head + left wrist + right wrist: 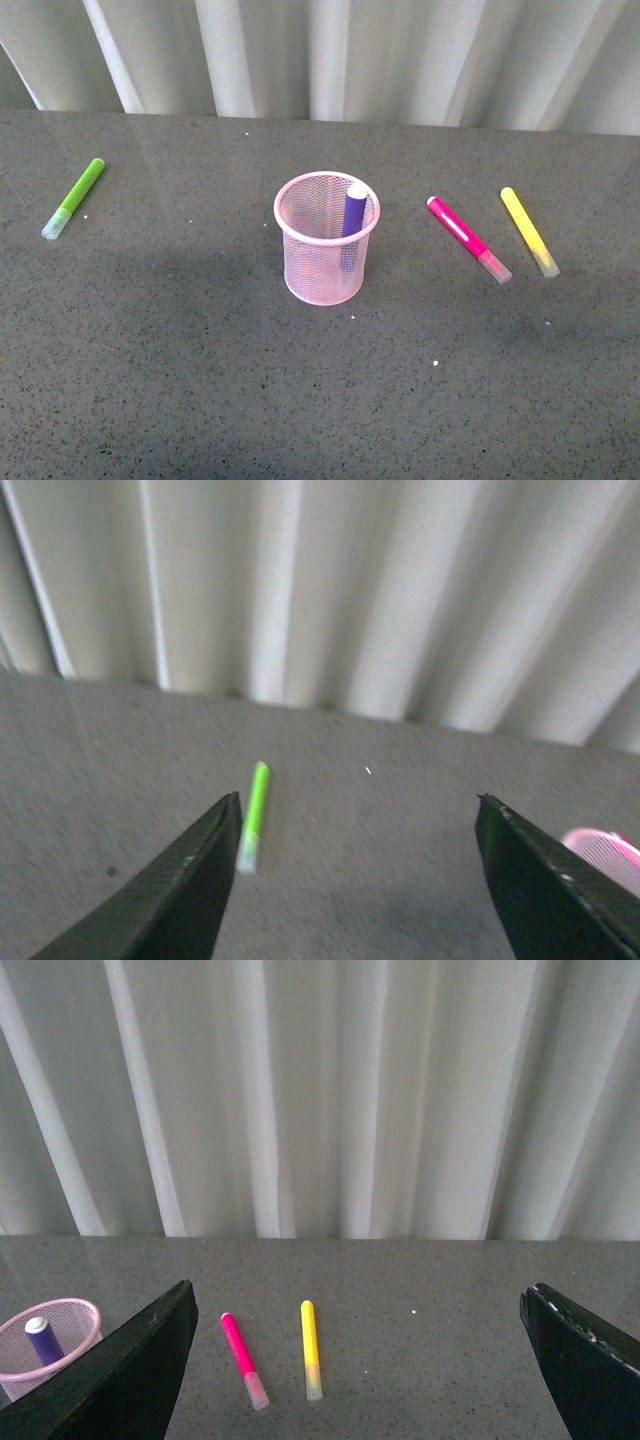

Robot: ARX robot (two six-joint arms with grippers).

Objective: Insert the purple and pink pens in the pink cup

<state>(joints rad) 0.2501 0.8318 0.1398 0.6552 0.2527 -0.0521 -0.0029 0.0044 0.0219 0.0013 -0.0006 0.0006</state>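
Front view: the pink cup [318,272] stands upright about mid-table [200,390], and the purple pen [353,212] is already inside it, leaning against the right side of the rim with its pale end poking out the top. The pink pen [468,239] lies flat on the table to the right of the cup, well apart from it, with the yellow marker [529,232] just beside it further right. A green marker [74,198] lies way off on the left, and there's a white curtain [300,50] along the back. Left wrist view, a bit blurry: the left gripper [358,798] has its jaws spread wide with nothing between them. The green marker lies on the table beyond them, and an edge of the cup peeks in at the side. Right wrist view: the right gripper [360,1287] is also wide apart and empty. The pink pen and yellow marker lie side by side beyond it, the cup off to one side.
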